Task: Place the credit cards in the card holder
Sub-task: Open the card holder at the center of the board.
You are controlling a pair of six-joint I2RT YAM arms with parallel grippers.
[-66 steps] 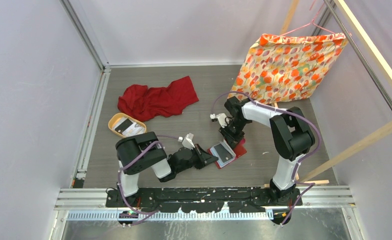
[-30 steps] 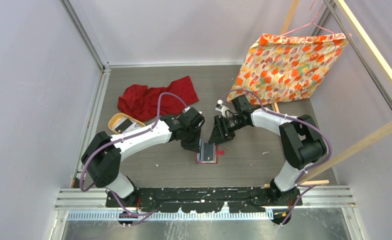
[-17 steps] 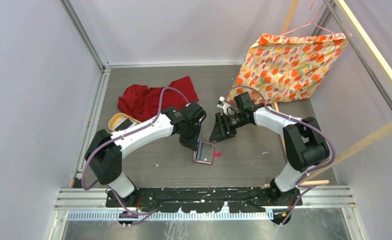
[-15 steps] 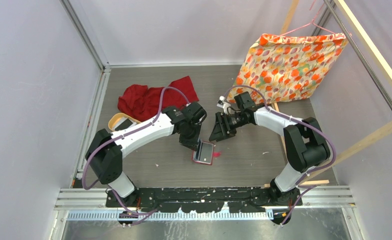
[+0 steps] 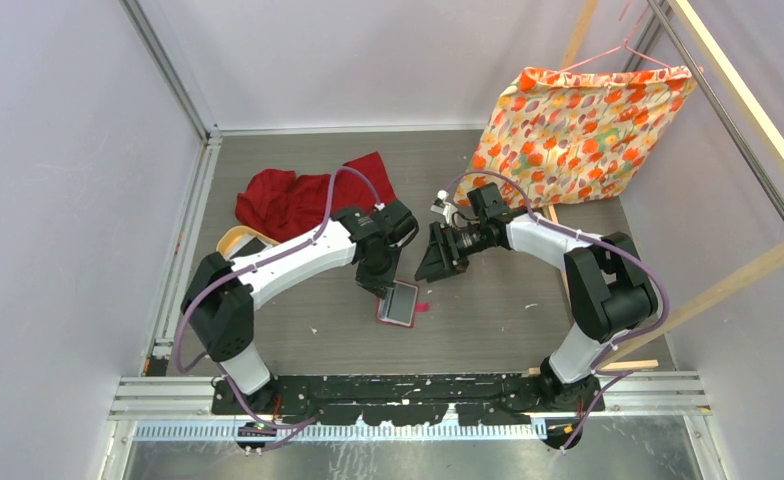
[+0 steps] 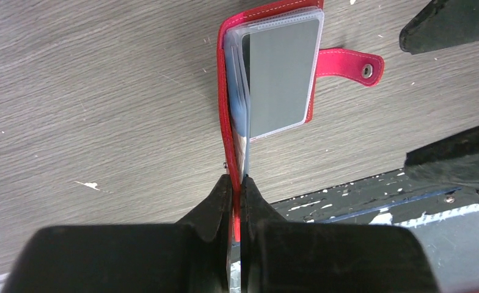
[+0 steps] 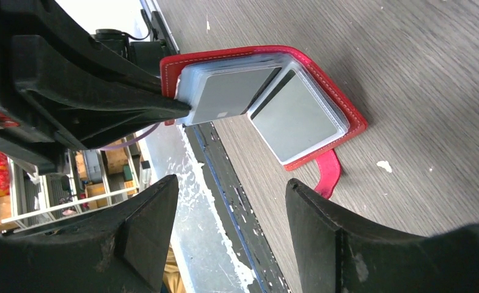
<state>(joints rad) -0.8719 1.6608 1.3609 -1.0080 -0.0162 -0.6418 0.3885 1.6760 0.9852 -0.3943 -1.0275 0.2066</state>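
Note:
The card holder (image 5: 398,303), a small red wallet, lies open on the grey table with its snap tab (image 6: 350,64) pointing right. My left gripper (image 5: 378,285) is shut on the edge of its red cover (image 6: 237,180), holding that side up. Clear inner pockets fan out, with a grey card (image 6: 283,73) showing in them. That grey card (image 7: 292,119) also shows in the right wrist view. My right gripper (image 5: 431,265) hovers just right of the card holder. It is open (image 7: 231,183), with nothing between its fingers. Loose credit cards are hidden from view.
A crumpled red cloth (image 5: 313,195) lies at the back left. Only the rim of an oval tan tray (image 5: 230,238) shows behind my left arm. A floral bag on a hanger (image 5: 578,120) stands at the back right. A metal rail (image 5: 408,395) runs along the near edge.
My left arm lifted the card holder's cover and drew it slightly left. The right gripper left the card holder, backed off and opened wider.

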